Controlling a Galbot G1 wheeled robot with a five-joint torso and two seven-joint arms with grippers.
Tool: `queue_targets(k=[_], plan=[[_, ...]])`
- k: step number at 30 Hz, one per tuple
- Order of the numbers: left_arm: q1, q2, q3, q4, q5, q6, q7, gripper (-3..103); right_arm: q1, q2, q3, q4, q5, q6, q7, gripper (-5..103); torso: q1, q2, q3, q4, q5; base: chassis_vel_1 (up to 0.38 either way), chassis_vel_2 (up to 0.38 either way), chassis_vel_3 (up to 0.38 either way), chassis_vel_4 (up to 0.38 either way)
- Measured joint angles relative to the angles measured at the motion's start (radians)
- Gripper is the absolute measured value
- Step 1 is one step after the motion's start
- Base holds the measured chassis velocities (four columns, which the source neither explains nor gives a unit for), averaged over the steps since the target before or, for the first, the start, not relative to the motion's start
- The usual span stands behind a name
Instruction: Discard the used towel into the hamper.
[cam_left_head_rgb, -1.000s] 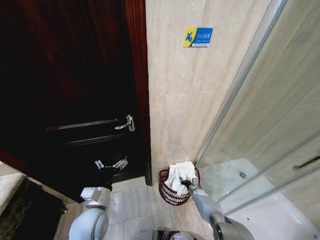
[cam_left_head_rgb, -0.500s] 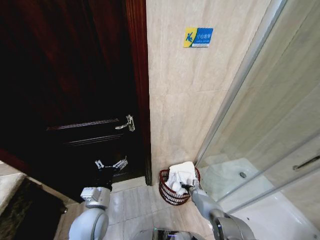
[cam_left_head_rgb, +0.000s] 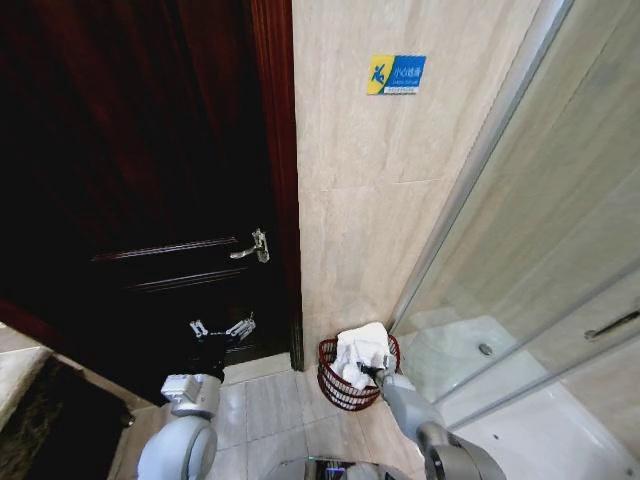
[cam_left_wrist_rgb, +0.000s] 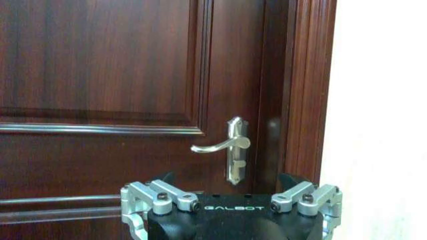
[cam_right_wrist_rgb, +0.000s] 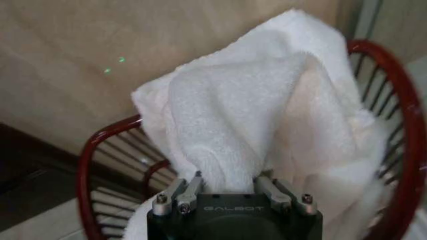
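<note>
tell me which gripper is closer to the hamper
Right. The right gripper is at the hamper, over its rim, opening on the white towel that drapes into it. The left gripper is held up off to the side, facing the dark wooden door.

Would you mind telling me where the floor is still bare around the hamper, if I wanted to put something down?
Bare tile lies in front of the hamper, toward the door. The hamper stands in the corner where the wall meets the shower glass, so that side is tight. Its mouth is crowded: the towel bulges over the rim, with the right claw on it.
</note>
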Motion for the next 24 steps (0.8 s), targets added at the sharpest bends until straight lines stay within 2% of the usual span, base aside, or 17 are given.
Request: queue_targets(k=[1, 3, 4, 6, 9, 11, 13, 16, 22, 24], plan=[[0.000, 0.000, 0.000, 0.000, 0.000, 0.000, 0.000, 100, 0.000, 0.000, 0.000, 0.000, 0.000, 0.000, 0.000, 26, 0.000, 0.000, 0.000, 0.0000, 0.0000, 0.000, 0.000, 0.000, 0.000], [0.000, 0.000, 0.000, 0.000, 0.000, 0.000, 0.000, 100, 0.012, -0.007, 0.002, -0.013, -0.012, 0.011, 0.006, 40, 0.000, 0.000, 0.000, 0.0001, -0.0002, 0.000, 0.000, 0.000, 0.000], [0.000, 0.000, 0.000, 0.000, 0.000, 0.000, 0.000, 100, 0.011, -0.010, 0.003, -0.011, -0.031, 0.023, 0.006, 39, 0.000, 0.000, 0.000, 0.0001, 0.0000, 0.000, 0.000, 0.000, 0.000], [0.000, 0.000, 0.000, 0.000, 0.000, 0.000, 0.000, 100, 0.008, -0.011, 0.004, -0.007, -0.047, 0.035, 0.006, 35, 0.000, 0.000, 0.000, 0.0001, -0.0001, 0.000, 0.000, 0.000, 0.000], [0.000, 0.000, 0.000, 0.000, 0.000, 0.000, 0.000, 100, -0.001, -0.012, 0.007, 0.000, -0.091, 0.068, 0.005, 24, 0.000, 0.000, 0.000, 0.0001, 0.0001, 0.000, 0.000, 0.000, 0.000], [0.000, 0.000, 0.000, 0.000, 0.000, 0.000, 0.000, 100, -0.004, -0.014, 0.007, 0.001, -0.097, 0.073, 0.004, 24, 0.000, 0.000, 0.000, 0.0001, 0.0001, 0.000, 0.000, 0.000, 0.000], [0.000, 0.000, 0.000, 0.000, 0.000, 0.000, 0.000, 100, -0.006, -0.021, 0.007, 0.004, -0.102, 0.077, -0.006, 16, 0.000, 0.000, 0.000, 0.0000, -0.0001, 0.000, 0.000, 0.000, 0.000], [0.000, 0.000, 0.000, 0.000, 0.000, 0.000, 0.000, 100, -0.003, -0.028, 0.006, 0.005, -0.103, 0.074, -0.013, 12, 0.000, 0.000, 0.000, 0.0000, -0.0001, 0.000, 0.000, 0.000, 0.000], [0.000, 0.000, 0.000, 0.000, 0.000, 0.000, 0.000, 100, 0.008, -0.030, 0.005, 0.000, -0.101, 0.059, -0.015, 12, -0.005, -0.010, -0.005, 0.0000, -0.0003, 0.000, 0.000, 0.000, 0.000], [0.000, 0.000, 0.000, 0.000, 0.000, 0.000, 0.000, 100, 0.021, -0.025, 0.003, -0.019, -0.107, 0.058, -0.013, 12, -0.013, -0.028, -0.015, -0.0001, -0.0004, 0.000, 0.000, 0.000, 0.000]])
